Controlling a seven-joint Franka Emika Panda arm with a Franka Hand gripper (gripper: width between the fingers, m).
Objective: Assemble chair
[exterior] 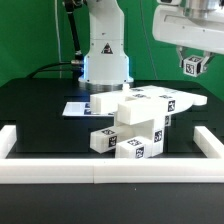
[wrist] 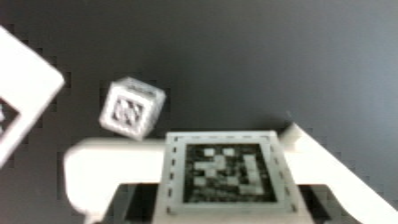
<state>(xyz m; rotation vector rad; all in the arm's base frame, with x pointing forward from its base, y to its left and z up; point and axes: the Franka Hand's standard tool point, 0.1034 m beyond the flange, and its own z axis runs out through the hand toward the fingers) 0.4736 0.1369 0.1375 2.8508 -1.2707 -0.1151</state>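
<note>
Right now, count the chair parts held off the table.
1: the cube in the end effector, high at the exterior view's right. The other parts stand clustered on the table; some may be hidden there.

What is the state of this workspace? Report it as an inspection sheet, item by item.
Surface: black table, fenced by white rails.
Job's things: white tagged chair parts piled mid-table; one small cube held aloft.
Clutter: nothing seen; only the marker board beyond the pile.
Jaws: closed on the small cube, high at the exterior view's right.
Cables: dark cables beside the arm's base.
Surroundings: green backdrop.
</note>
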